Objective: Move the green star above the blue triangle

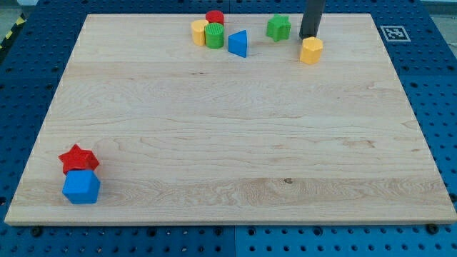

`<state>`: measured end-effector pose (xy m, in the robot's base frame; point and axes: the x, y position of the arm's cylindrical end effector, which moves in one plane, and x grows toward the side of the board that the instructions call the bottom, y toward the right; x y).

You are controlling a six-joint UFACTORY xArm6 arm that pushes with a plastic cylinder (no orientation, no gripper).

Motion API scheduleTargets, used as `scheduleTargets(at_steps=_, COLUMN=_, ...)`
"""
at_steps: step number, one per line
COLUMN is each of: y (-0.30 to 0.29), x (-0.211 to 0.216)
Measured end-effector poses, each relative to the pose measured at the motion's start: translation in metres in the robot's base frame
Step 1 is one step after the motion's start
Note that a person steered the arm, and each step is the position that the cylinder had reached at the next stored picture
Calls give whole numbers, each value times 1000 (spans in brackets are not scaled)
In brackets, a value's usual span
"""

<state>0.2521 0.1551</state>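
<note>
The green star (278, 28) lies near the view's top edge of the wooden board (228, 128), right of centre. The blue triangle (238, 43) lies to its lower left, a short gap away. My tip (309, 37) comes down from the view's top, just right of the green star and just beyond the yellow hexagon block (310, 51), low over the board. The tip stands apart from the star by a small gap.
A yellow cylinder (199, 32), a green cylinder (214, 35) and a red cylinder (215, 18) cluster left of the blue triangle. A red star (78, 158) and a blue cube (81, 187) sit at the view's bottom left. A marker tag (394, 33) lies beyond the board's top right corner.
</note>
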Motion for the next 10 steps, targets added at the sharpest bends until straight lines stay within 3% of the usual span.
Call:
scheduleTargets(at_steps=2, y=-16, x=-23)
scheduleTargets(at_steps=6, y=-41, x=-9)
scheduleTargets(at_steps=10, y=-108, x=-4)
